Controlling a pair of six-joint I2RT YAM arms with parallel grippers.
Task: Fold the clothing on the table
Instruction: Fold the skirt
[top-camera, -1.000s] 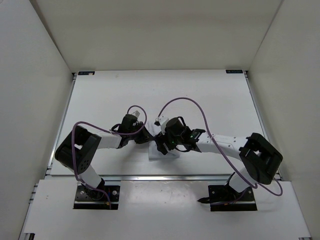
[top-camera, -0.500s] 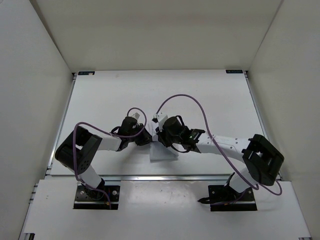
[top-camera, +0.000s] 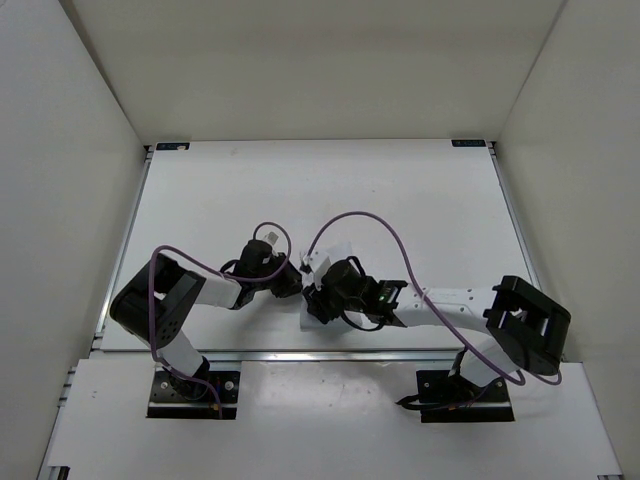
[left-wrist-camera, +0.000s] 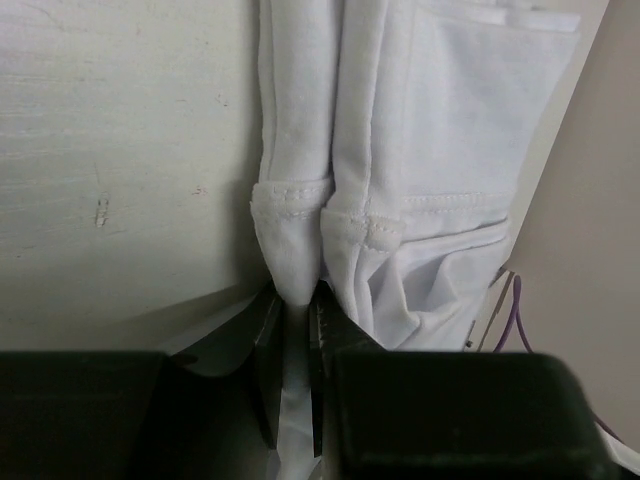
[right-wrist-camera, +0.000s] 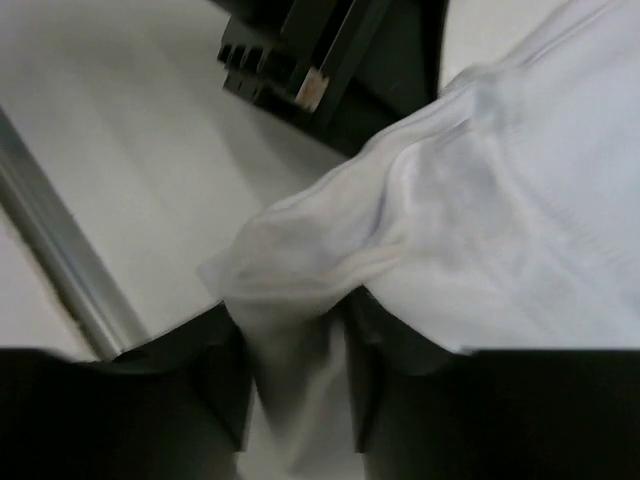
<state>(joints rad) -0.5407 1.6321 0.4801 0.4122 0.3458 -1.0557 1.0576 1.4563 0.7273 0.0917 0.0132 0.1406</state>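
My left gripper (left-wrist-camera: 297, 310) has its jaws pinched tight on a stitched corner of the white cloth (left-wrist-camera: 400, 150). My right gripper (right-wrist-camera: 297, 340) is partly open around a bunched-up fold of the same cloth. The cloth lies in a small bundle on the table (top-camera: 400, 190), near the front edge, between both arms. To fold it well, I think I should lift both ends together, move slowly, and lay one half flat over the other without tugging.
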